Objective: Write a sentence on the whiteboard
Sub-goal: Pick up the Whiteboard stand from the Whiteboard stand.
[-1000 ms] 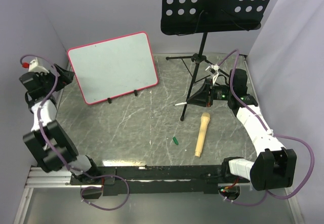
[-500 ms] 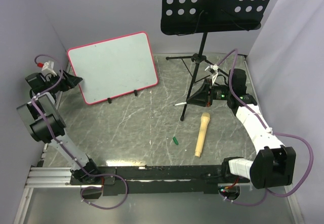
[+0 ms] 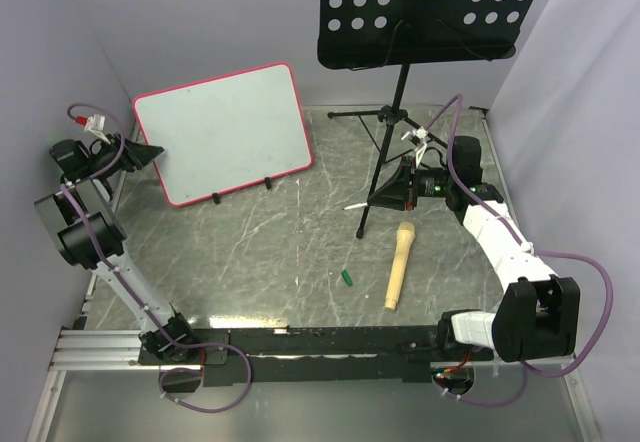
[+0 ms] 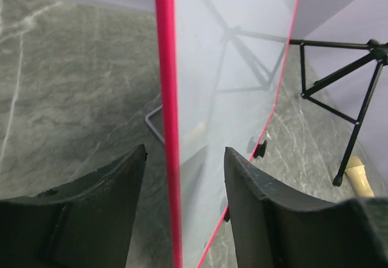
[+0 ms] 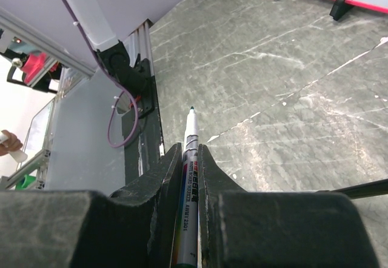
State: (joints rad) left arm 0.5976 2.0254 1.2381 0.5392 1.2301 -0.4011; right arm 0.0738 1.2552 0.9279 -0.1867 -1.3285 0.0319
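**Top external view: steadying first, nothing written yet**

The grey marbled bench (image 3: 300, 242) carries everything. The black perforated music stand (image 3: 430, 12) rises behind and to the right-arm side of the whiteboard. The whiteboard (image 3: 225, 132), a white rectangle in a thin pink-red frame, stands propped on small black feet at the far left of the bench. Its face is tilted toward the arms and shows no writing.

The step in hand looks like bracing the whiteboard before the first stroke. The left tool (image 3: 148, 152) is at the whiteboard's left edge. In the left wrist view its black fingers (image 4: 254, 207) are spread to either side of the pink frame, with a gap on each side, so nothing is pinched yet.

The right tool (image 3: 405, 187) hangs well apart from the whiteboard, beside the stand's legs. It is pressed together on a white uncapped marker (image 5: 189, 159) whose green tip juts forward.

A beige wooden microphone-shaped piece (image 3: 398, 262) lies nearer the arms than the whiteboard. A small green cap (image 3: 346, 278) lies just beside it, on the whiteboard's side.

The next move probably calls for closing the left fingers on the frame without tipping the whiteboard. The right arm would then carry the marker tip across to the upper left of the whiteboard's face.
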